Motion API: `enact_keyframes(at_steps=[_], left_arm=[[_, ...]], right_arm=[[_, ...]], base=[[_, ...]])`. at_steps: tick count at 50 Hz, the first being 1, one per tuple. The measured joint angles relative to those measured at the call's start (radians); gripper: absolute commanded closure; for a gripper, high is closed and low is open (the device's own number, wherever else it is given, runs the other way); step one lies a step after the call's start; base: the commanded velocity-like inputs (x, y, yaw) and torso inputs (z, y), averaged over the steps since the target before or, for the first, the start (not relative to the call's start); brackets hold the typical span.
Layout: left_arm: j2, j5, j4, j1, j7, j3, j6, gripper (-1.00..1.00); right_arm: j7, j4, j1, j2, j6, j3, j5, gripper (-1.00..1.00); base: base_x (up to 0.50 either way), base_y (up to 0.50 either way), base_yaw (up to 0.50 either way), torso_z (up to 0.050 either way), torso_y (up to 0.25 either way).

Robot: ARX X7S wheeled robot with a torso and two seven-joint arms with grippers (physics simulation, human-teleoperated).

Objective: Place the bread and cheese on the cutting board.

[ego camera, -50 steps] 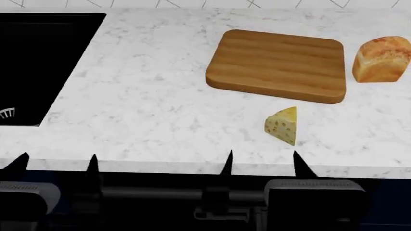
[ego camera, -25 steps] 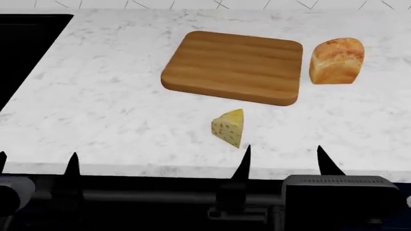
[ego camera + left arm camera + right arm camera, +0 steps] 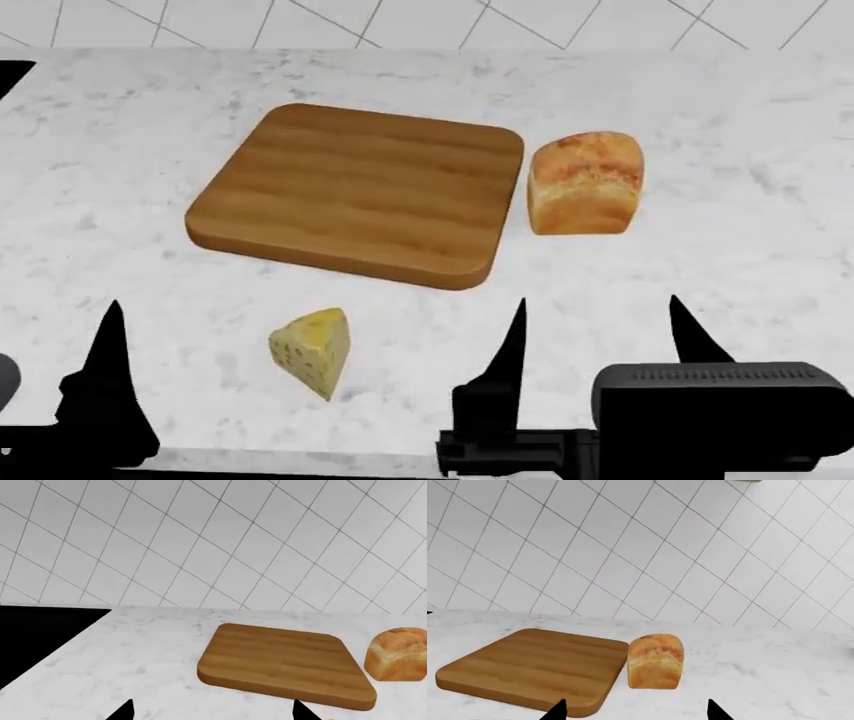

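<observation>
Everything on the counter has slid leftward in the head view since a second ago, so the camera has swung right; the dark sink opening is now almost out of that view, and the things themselves lie as they did.

Nearest, the right gripper (image 3: 597, 325) hangs at the counter's front edge with its two dark fingers spread and nothing between them. Of the left gripper (image 3: 211, 710) only finger tips show; they stand apart and hold nothing.

One cheese (image 3: 312, 350) wedge lies on the marble counter (image 3: 120, 120) just beyond the fingers, near the board's front edge but not touching it. Beyond it is one cutting board (image 3: 358, 192), bare. One bread (image 3: 583, 183) loaf stands upright just beside the board's right edge; whether they touch I cannot tell.

Neither item is on the board, so this looks like the approach before the first pick. The next move probably calls for reaching the right arm forward, lowering spread fingers around the bread or cheese, then closing.
</observation>
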Motion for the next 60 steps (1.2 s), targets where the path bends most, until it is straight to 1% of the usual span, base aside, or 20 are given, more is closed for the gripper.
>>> enact_keyframes(at_steps=[17,34,37,40,42,45,49,52,54,56,58,60], left_arm=[[-0.018,-0.054,0.021,-0.022,-0.024,-0.042,-0.037,-1.00],[-0.037,-0.104,0.028,-0.039,-0.048,-0.084,-0.062,-1.00],[-0.042,-0.114,0.028,-0.043,-0.052,-0.092,-0.066,-1.00],[-0.047,-0.124,0.029,-0.045,-0.055,-0.101,-0.071,-1.00],[-0.050,-0.134,0.031,-0.047,-0.057,-0.110,-0.076,-1.00],[-0.055,-0.150,0.034,-0.051,-0.061,-0.125,-0.085,-1.00],[-0.063,-0.171,0.034,-0.051,-0.066,-0.139,-0.092,-1.00],[-0.069,-0.186,0.035,-0.052,-0.071,-0.151,-0.097,-1.00],[-0.073,-0.196,0.034,-0.051,-0.074,-0.158,-0.099,-1.00],[-0.077,-0.204,0.033,-0.050,-0.077,-0.163,-0.098,-1.00],[-0.082,-0.212,0.031,-0.049,-0.079,-0.168,-0.097,-1.00],[-0.086,-0.220,0.030,-0.048,-0.081,-0.175,-0.096,-1.00]], right_arm=[[0.013,-0.024,0.014,0.012,0.027,-0.013,0.013,-1.00],[0.018,-0.015,0.042,0.033,0.046,-0.067,0.017,-1.00],[0.019,-0.023,0.053,0.032,0.070,-0.068,0.026,-1.00],[0.019,-0.044,0.086,0.031,0.132,-0.061,0.046,-1.00],[0.026,-0.053,0.138,0.041,0.200,-0.056,0.083,-1.00],[0.129,-0.007,0.266,0.104,0.286,-0.054,0.224,-1.00],[0.342,0.113,0.503,0.218,0.365,-0.128,0.529,-1.00],[0.412,0.210,0.708,0.295,0.408,-0.234,0.790,-1.00],[0.388,0.269,0.846,0.335,0.429,-0.315,0.901,-1.00],[0.323,0.321,0.974,0.366,0.446,-0.401,0.957,-1.00],[0.218,0.365,1.095,0.388,0.456,-0.502,0.969,-1.00],[0.082,0.399,1.209,0.404,0.452,-0.619,0.951,-1.00]], base=[[0.41,-0.27,0.00,0.000,0.000],[0.44,-0.07,0.00,0.000,0.001],[0.00,0.00,0.00,0.000,0.000],[0.00,0.00,0.00,0.000,0.000],[0.00,0.00,0.00,0.000,0.000],[0.00,0.00,0.00,0.000,0.000],[0.00,0.00,0.00,0.000,0.000],[0.00,0.00,0.00,0.000,0.000],[0.00,0.00,0.00,0.000,0.000],[0.00,0.00,0.00,0.000,0.000],[0.00,0.00,0.00,0.000,0.000],[0.00,0.00,0.00,0.000,0.000]])
